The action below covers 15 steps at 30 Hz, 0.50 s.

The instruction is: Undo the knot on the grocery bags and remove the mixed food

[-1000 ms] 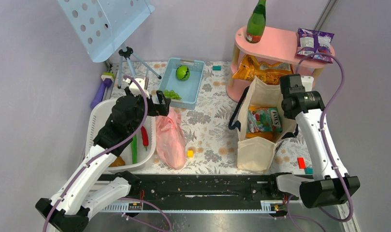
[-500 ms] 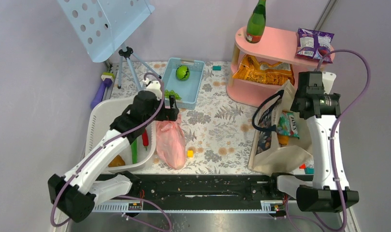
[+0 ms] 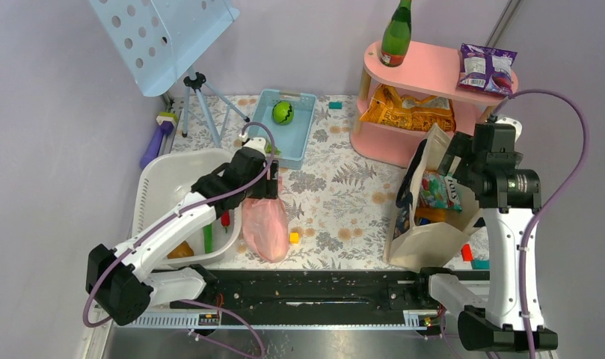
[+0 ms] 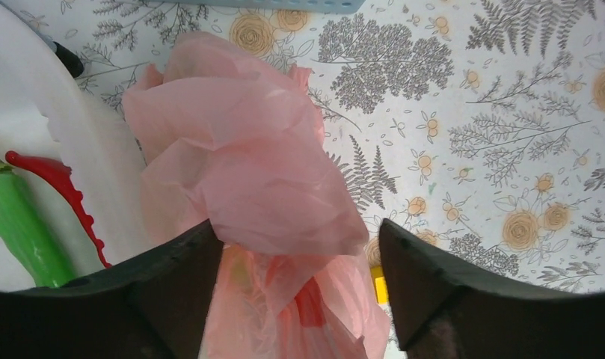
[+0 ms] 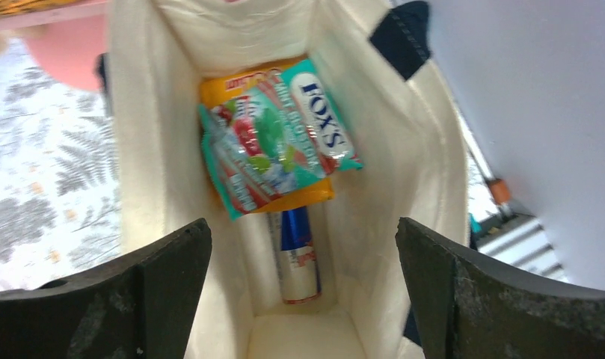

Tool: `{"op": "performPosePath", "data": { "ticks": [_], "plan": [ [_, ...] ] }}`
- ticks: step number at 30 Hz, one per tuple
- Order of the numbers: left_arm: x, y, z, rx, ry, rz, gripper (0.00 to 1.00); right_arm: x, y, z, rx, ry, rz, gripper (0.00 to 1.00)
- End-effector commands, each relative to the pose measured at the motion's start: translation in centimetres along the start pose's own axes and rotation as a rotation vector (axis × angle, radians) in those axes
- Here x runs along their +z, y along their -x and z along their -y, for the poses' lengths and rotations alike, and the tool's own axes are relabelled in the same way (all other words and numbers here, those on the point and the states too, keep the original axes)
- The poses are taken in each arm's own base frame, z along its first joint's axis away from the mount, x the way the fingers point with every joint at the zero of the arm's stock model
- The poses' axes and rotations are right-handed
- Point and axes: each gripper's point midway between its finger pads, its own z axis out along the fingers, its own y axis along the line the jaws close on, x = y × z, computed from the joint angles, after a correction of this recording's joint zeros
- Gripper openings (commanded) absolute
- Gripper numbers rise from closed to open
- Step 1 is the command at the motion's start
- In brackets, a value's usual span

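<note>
The pink plastic bag (image 3: pixel 263 224) lies beside the white basket, its top bunched up. My left gripper (image 3: pixel 266 185) hangs over that bunch. In the left wrist view its jaws (image 4: pixel 297 228) straddle the crumpled pink film (image 4: pixel 239 164); the left finger touches it, the right stands apart. The beige canvas tote (image 3: pixel 422 239) stands at the right, mouth open. My right gripper (image 3: pixel 458 158) hovers open above it, holding nothing (image 5: pixel 301 224). Inside the tote (image 5: pixel 172 112) lie a multicoloured snack packet (image 5: pixel 277 142), an orange packet (image 5: pixel 303 196) under it and a silver-blue can (image 5: pixel 298 258).
A white basket (image 3: pixel 153 187) at the left holds green and red items. Behind it stands a blue tray (image 3: pixel 265 112). The pink shelf (image 3: pixel 426 67) at the back right carries a green bottle (image 3: pixel 396 34), a purple packet (image 3: pixel 486 67) and orange crisp packets (image 3: pixel 407 112). A yellow cube (image 3: pixel 294 238) lies by the pink bag.
My right gripper dragged the tote to the right, then opened and let go. My left arm moved down over the pink bag and its jaws narrowed around the bunched top.
</note>
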Motion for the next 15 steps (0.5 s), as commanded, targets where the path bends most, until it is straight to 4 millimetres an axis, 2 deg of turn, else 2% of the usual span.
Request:
{"op": "performPosePath", "data": {
  "ticks": [1, 7, 10, 12, 15],
  "plan": [
    [0.6, 0.1, 0.2, -0.004, 0.016, 0.01, 0.63, -2.2, 0.5, -3.2, 0.055, 0.23, 0.061, 1.0],
    [1.0, 1.4, 2.5, 0.075, -0.084, 0.01, 0.17, -3.8, 0.3, -7.1, 0.065, 0.481, 0.079, 1.0],
    [0.0, 2.5, 4.9, 0.144, -0.211, 0.019, 0.06, -3.8, -0.1, -7.8, 0.033, 0.534, 0.094, 1.0],
    [-1.1, 3.0, 7.2, 0.214, -0.347, 0.026, 0.0, -4.0, -0.2, -8.2, 0.019, 0.562, 0.099, 0.99],
    [-3.0, 2.9, 10.6, 0.384, -0.541, 0.033, 0.0, -4.5, 0.0, -9.2, 0.017, 0.628, 0.113, 0.99]
  ]
}}
